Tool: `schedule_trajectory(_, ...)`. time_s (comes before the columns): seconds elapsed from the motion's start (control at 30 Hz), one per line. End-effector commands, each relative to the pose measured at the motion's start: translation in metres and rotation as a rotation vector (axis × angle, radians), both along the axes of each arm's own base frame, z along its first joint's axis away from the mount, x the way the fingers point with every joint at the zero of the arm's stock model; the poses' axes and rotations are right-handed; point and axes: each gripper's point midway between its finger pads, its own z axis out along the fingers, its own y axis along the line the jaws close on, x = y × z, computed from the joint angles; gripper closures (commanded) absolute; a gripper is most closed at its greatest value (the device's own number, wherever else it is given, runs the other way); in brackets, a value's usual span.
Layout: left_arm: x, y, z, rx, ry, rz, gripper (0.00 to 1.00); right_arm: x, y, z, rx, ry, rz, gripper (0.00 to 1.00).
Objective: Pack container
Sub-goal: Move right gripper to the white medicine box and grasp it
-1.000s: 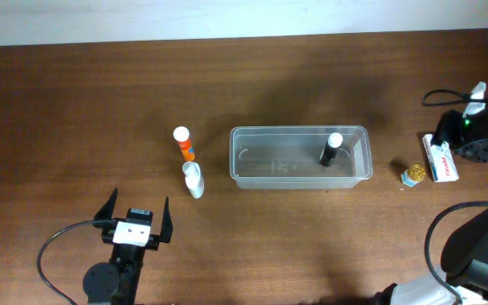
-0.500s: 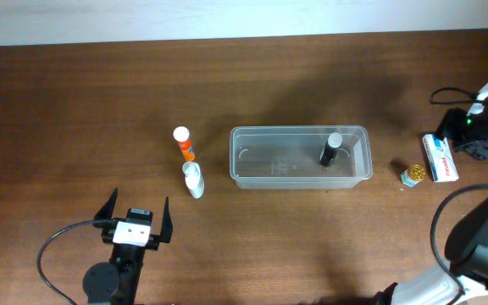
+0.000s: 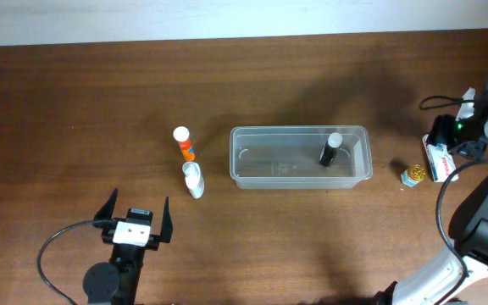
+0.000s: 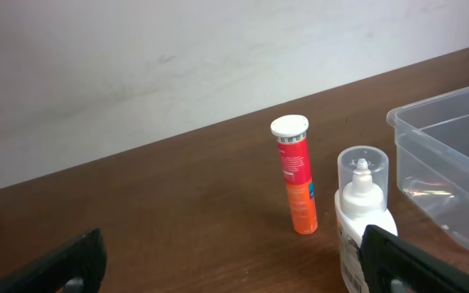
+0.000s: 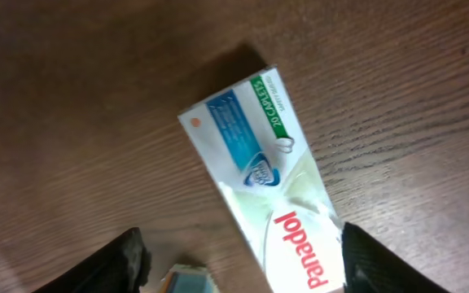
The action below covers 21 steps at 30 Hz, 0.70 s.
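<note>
The clear plastic container [image 3: 261, 130] sits mid-table with a black bottle with a white cap [image 3: 331, 150] standing inside it at the right end. An orange tube [image 3: 184, 144] and a white bottle [image 3: 193, 180] stand left of it. They also show in the left wrist view as the tube [image 4: 294, 173], the bottle [image 4: 363, 220] and the container's corner [image 4: 450, 130]. My left gripper [image 3: 134, 216] is open and empty, nearer than the white bottle. My right gripper [image 5: 243, 268] is open just above a white and blue box [image 5: 263, 179] at the far right.
A small gold jar [image 3: 413, 175] stands between the container and the box [image 3: 440, 161]. A black cable loops at the right edge [image 3: 447, 229]. Another cable curls by the left arm [image 3: 53, 254]. The table's far edge meets a pale wall.
My right gripper has shifted a little left and toward the box. The left arm and the objects have not moved.
</note>
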Motion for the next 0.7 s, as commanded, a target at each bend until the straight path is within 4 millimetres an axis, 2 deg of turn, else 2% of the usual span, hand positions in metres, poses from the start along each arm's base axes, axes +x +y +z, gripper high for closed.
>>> schedule_trajectory(0.0, 0.0, -0.001, -0.001, 0.011, -0.002, -0.009, 0.01, -0.009, -0.01, -0.021, 0.027, 0.035, -0.009, 0.2)
schedule_trajectory(0.1, 0.0, -0.001, -0.001, 0.011, -0.002, -0.009, 0.01, -0.01, -0.008, -0.032, 0.062, 0.044, 0.005, 0.18)
schedule_trajectory(0.47, 0.0, -0.001, -0.001, 0.011, -0.002, -0.009, 0.01, -0.01, 0.004, -0.052, 0.079, 0.089, 0.108, 0.2)
schedule_trajectory(0.67, 0.0, -0.001, -0.001, 0.011, -0.002, -0.009, 0.01, -0.016, 0.004, -0.06, 0.079, 0.125, 0.105, 0.32)
